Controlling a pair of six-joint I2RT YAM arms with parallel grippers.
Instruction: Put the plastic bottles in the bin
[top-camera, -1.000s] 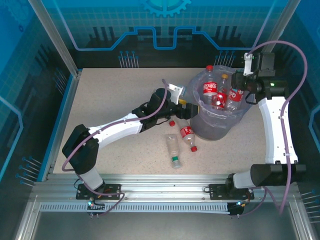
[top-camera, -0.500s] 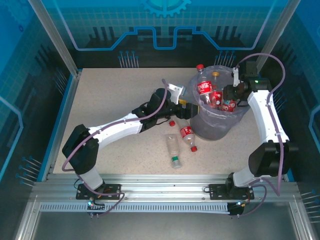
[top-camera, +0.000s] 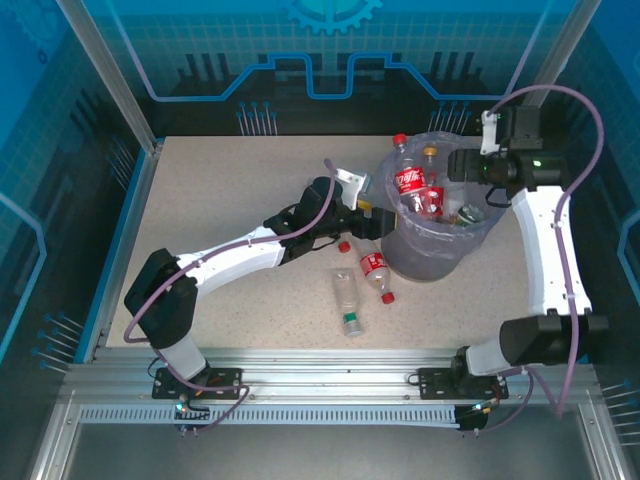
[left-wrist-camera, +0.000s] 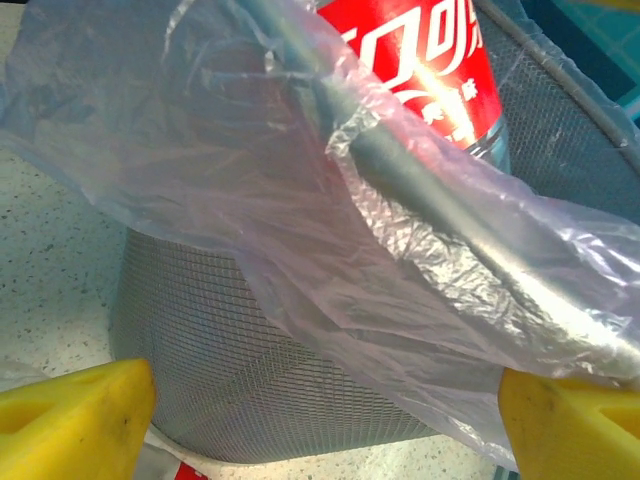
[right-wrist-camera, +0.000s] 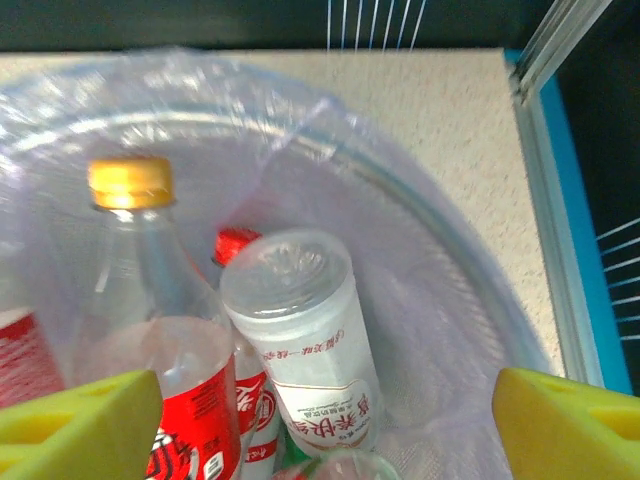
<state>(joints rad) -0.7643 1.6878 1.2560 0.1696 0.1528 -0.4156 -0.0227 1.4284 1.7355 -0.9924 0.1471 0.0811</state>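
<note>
- Nearest the arm bases, two plastic bottles lie loose on the table (top-camera: 220, 190). A green-capped bottle (top-camera: 346, 298) is on its side, and just beyond it a red-labelled bottle (top-camera: 376, 272) rests close to the foot of the bin (top-camera: 440, 265).
- The left gripper (left-wrist-camera: 322, 415) hangs near rim height just beside the bin's left wall, its fingers spread wide and empty. Its wrist view faces the mesh wall and the liner (left-wrist-camera: 300, 200) draped over the rim. Both loose bottles lie just on its near side (a red cap by the arm may belong to a third; too hidden to tell).
- Farther back, the bin holds several bottles, among them a yellow-capped bottle (right-wrist-camera: 150, 300) and a white-labelled bottle (right-wrist-camera: 305, 330).
- Farthest, the right gripper (right-wrist-camera: 322, 420) hangs above the bin's far-right rim with its jaws apart, holding nothing, and the binned bottles are directly beneath it.
- This looks like the release end of a drop. The next move calls for an arm, probably the closer left one, to descend on a loose bottle, straddle its body crosswise and close.
</note>
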